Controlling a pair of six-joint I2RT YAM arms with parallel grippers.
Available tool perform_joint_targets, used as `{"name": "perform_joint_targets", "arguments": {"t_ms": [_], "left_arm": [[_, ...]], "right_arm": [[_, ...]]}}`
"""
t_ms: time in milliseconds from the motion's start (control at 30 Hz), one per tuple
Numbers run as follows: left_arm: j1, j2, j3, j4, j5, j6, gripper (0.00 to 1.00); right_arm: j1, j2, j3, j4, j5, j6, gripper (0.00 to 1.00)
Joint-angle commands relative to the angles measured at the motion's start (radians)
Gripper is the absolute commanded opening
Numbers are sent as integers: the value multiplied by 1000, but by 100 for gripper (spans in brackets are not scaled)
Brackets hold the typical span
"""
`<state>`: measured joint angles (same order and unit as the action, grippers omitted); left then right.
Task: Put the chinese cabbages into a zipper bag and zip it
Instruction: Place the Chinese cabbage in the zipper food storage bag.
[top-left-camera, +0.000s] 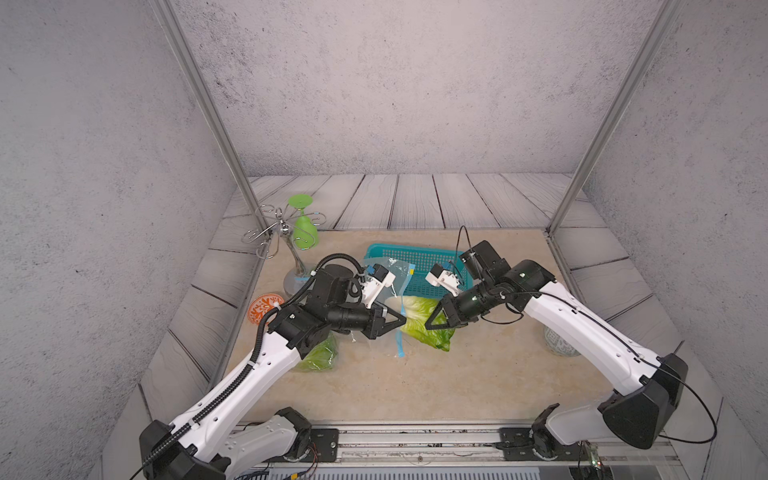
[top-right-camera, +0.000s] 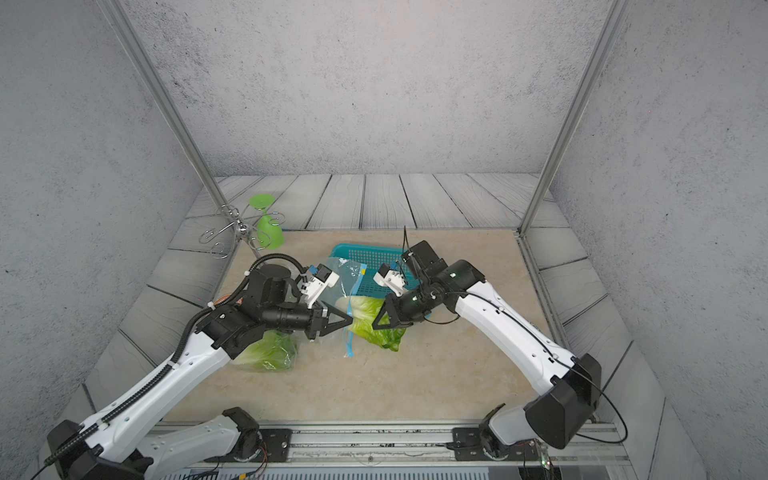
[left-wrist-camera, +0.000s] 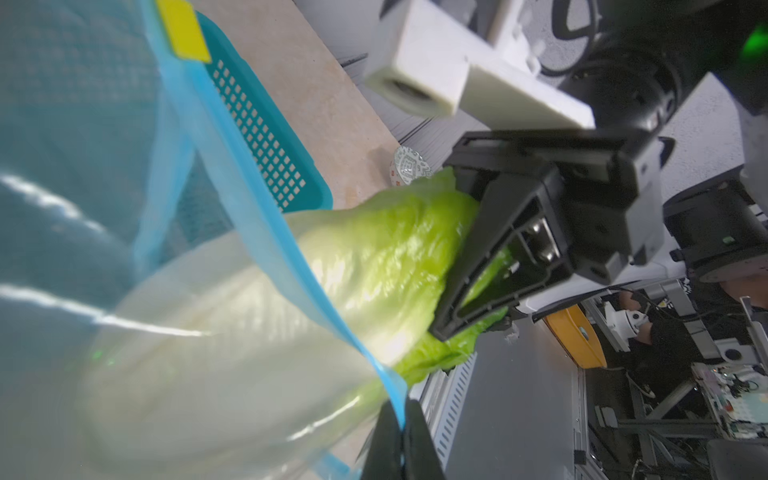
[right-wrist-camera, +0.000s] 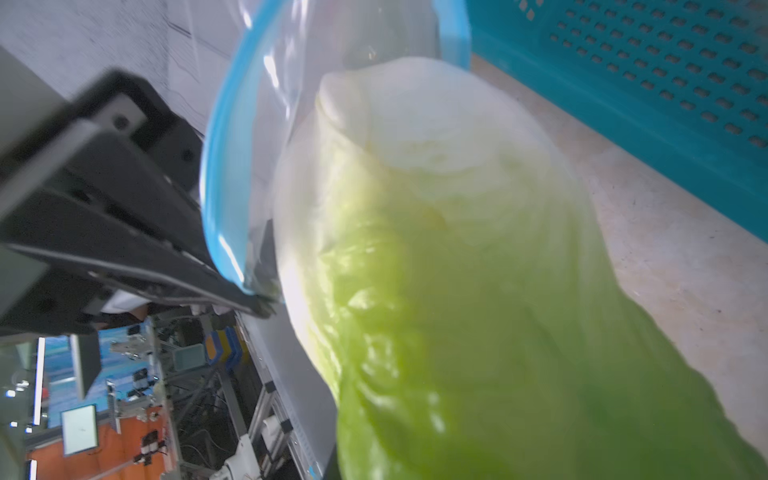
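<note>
Two holds at mid-worktop: my left end effector (top-left-camera: 404, 321) is clamped on the zipper bag (top-left-camera: 392, 274) rim, my right end effector (top-left-camera: 434, 318) pinches the soft leafy end of a light chinese cabbage (top-left-camera: 417, 309), its white base inside the mouth; I judge the leaves tear easily and the firmer ribs are safer to hold.

Clear zipper bag (top-left-camera: 392, 282), blue-rimmed mouth open; first cabbage (top-left-camera: 419, 316) white base in, green leaves out; second cabbage (top-left-camera: 322, 355) apart at left, in its own clear plastic.
</note>
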<state>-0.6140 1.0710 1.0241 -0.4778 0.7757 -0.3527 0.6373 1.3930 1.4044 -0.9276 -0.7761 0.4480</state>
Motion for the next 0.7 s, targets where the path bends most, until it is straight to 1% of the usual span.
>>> {"name": "perform_joint_targets", "arguments": {"t_ms": [0, 67, 100, 133, 167, 200, 267, 300, 400, 467, 567, 667], "left_arm": [[-7, 18, 23, -98, 50, 89, 0], [-7, 21, 34, -137, 39, 129, 0], [-7, 26, 45, -158, 34, 150, 0], [-7, 32, 60, -173, 28, 166, 0], [-7, 40, 77, -193, 25, 186, 0], [-7, 50, 91, -204, 23, 203, 0], [-6, 66, 111, -214, 22, 222, 0], [-6, 71, 121, -217, 23, 231, 0], [-4, 79, 146, -225, 31, 248, 0], [-4, 84, 158, -236, 48, 264, 0], [-4, 89, 173, -265, 67, 289, 0], [1, 84, 200, -343, 30, 343, 0]], "right_arm": [[-57, -107, -58, 244, -173, 137, 0], [-114, -146, -95, 313, -234, 198, 0], [-125, -159, -108, 333, -256, 211, 0], [-125, -167, -118, 347, -270, 220, 0], [-120, -169, -137, 383, -309, 248, 0], [-109, -175, -168, 452, -346, 292, 0], [-77, -195, -227, 534, -351, 335, 0], [-56, -195, -237, 508, -349, 306, 0], [25, -162, -230, 337, -313, 146, 0], [65, -136, -259, 287, -241, 90, 0], [70, -83, -291, 276, -187, 53, 0], [70, -55, -300, 287, -145, 37, 0]]}}
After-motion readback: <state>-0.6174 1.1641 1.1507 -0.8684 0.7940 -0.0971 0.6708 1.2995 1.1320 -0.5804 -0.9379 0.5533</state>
